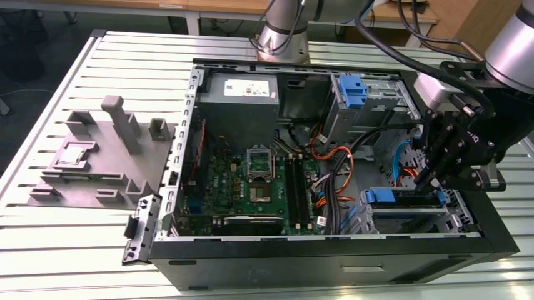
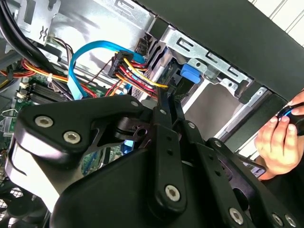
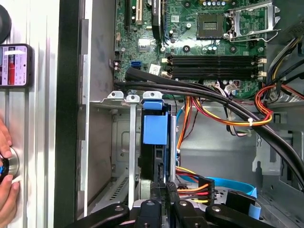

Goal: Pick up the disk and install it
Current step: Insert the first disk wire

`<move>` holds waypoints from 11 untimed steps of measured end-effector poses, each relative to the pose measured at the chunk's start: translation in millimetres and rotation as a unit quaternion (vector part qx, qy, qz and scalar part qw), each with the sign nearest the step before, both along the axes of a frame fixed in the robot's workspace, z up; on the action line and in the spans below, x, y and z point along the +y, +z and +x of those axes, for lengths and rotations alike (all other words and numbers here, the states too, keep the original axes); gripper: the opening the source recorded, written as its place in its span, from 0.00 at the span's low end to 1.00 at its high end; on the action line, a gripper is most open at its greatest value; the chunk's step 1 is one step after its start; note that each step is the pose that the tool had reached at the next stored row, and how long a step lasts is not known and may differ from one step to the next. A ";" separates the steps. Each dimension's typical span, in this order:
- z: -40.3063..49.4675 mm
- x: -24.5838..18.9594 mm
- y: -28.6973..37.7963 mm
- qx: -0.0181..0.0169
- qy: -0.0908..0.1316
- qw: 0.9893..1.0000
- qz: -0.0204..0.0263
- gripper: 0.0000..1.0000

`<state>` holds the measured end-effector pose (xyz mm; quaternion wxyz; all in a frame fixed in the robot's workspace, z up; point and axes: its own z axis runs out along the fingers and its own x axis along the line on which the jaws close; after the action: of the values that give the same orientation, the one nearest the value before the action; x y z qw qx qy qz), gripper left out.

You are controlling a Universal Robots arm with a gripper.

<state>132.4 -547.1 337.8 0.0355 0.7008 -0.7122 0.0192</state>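
bench (image 1: 125,56): white slatted top | floor (image 1: 37,28): dark | desks (image 1: 209,6): wood, behind bench | light: even

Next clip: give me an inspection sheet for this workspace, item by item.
Surface: ribbed light metal table.
Job's things: disk with blue plastic carrier sits in the drive cage of the open black computer case.
Clutter: grey moulded fixture block on the exterior view's left.
Grippers: black pincer reaches into the cage at the disk; open or shut cannot be told.
Cables: blue flat cable and red-yellow-black wire bundle beside the cage.
Surroundings: a person's hand outside the case.
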 end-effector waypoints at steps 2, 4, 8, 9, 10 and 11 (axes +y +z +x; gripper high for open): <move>0.0 0.0 -0.7 0.000 -0.001 1.000 0.000 0.17; 0.0 -0.1 -1.4 0.000 -0.003 1.000 0.000 0.17; 0.0 -0.2 -2.5 0.000 -0.008 1.000 0.000 0.17; 0.0 -0.2 -2.8 0.000 -0.009 1.000 0.000 0.17; 0.0 -0.2 -3.1 0.000 -0.009 1.000 0.000 0.17; 0.0 -0.2 -3.5 0.000 -0.010 1.000 0.000 0.17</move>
<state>132.4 -547.3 334.3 0.0357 0.6939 -0.7190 0.0189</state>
